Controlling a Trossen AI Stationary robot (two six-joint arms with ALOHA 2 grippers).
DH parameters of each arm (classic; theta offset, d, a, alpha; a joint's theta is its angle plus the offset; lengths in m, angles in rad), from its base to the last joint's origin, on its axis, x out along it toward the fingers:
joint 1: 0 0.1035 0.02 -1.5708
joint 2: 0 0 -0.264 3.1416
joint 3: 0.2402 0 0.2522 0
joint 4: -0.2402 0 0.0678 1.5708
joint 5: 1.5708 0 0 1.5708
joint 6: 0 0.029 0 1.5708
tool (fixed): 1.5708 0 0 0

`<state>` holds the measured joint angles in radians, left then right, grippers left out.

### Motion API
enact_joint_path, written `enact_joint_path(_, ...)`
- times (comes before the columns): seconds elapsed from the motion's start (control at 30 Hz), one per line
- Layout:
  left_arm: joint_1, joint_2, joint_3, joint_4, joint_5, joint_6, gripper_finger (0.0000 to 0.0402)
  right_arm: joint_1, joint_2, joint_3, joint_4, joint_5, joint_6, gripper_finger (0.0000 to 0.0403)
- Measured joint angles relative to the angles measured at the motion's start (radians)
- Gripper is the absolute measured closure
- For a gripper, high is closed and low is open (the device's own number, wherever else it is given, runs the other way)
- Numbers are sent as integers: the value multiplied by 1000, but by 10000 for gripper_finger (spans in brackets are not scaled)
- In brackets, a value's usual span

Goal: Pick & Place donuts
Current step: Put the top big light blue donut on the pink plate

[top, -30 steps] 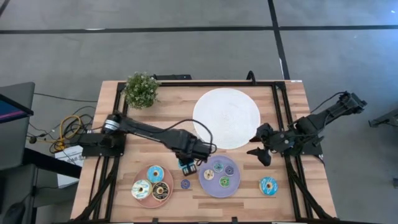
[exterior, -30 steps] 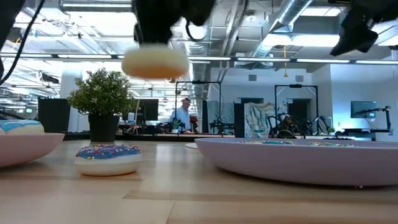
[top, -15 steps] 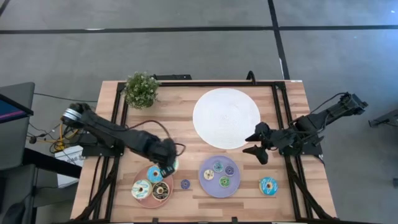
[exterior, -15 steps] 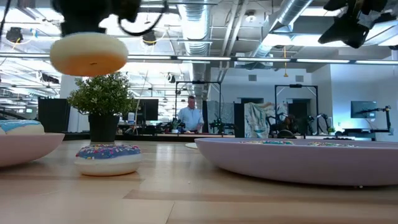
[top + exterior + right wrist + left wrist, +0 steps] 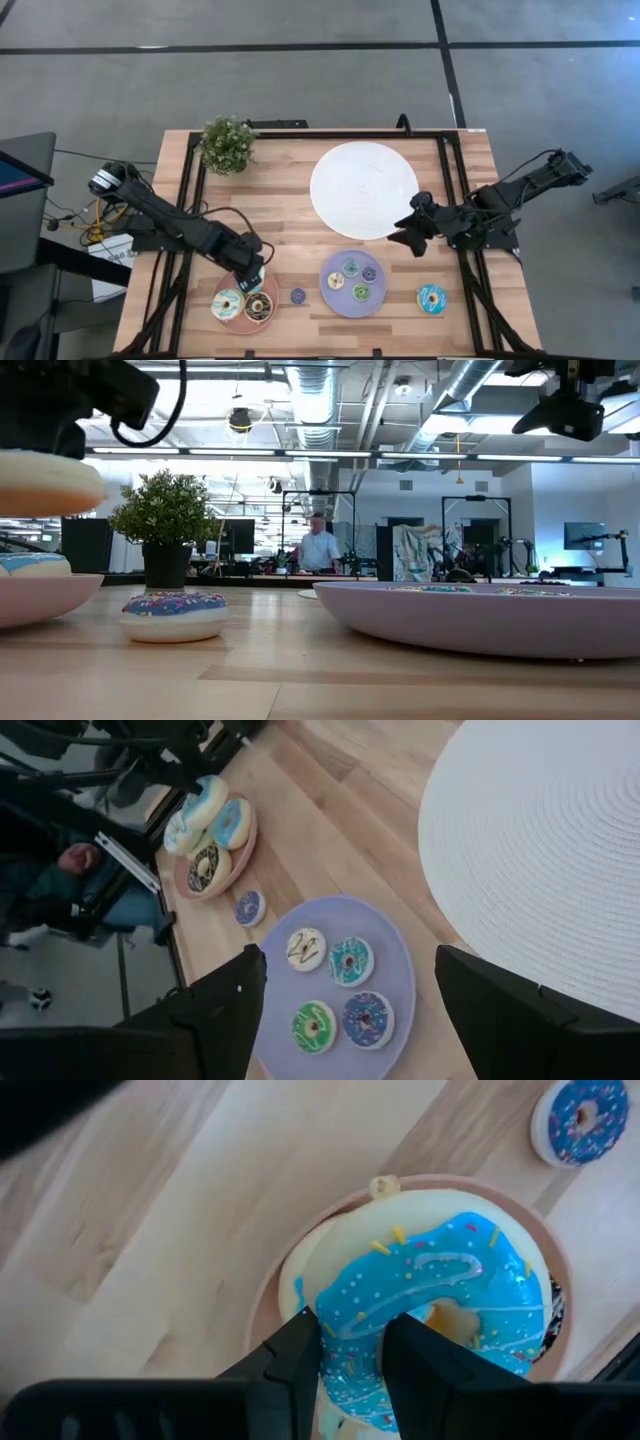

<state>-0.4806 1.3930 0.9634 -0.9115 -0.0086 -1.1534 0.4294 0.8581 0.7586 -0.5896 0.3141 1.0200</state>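
My left gripper (image 5: 250, 282) hangs over the pink plate (image 5: 243, 318) at the table's near left, shut on a large blue-iced donut (image 5: 430, 1280). Its cream underside (image 5: 45, 482) floats above the plate (image 5: 40, 595). On that plate lie a white donut (image 5: 227, 303), a chocolate one (image 5: 259, 306) and another blue one (image 5: 232, 820). A small blue donut (image 5: 298, 296) rests flat on the wood. The purple plate (image 5: 330, 298) carries several tiny donuts. My right gripper (image 5: 405, 240) hovers open beside the white plate. My left gripper pinches the blue donut's ring (image 5: 352, 1342) between its two fingers, one at the outer rim and one on the hole's side. It comes from above, pointing down. The donut is lifted clear, roughly level, above the donuts on the pink plate.
A big white round plate (image 5: 363, 190) fills the far middle, with a potted plant (image 5: 227, 145) at the far left. One more blue donut (image 5: 432, 298) lies near the right edge. Bare wood shows between the plant and the pink plate.
My left gripper has carried the blue donut from beside the purple plate toward the table's left and near edge, ending over the pink plate, and has come lower at the end. It has stayed shut on the donut. My right arm has barely shifted.
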Motion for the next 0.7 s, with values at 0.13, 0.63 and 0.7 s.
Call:
enact_joint_path(0.13,-22,0,0,2,-16,-25,311,0,0,0,0,1,3,121)
enact_joint_path(0.63,-57,43,0,-29,-63,-82,311,0,0,0,0,2,20,121)
enact_joint_path(0.7,-61,69,0,-4,-39,-82,311,0,0,0,0,2,19,121)
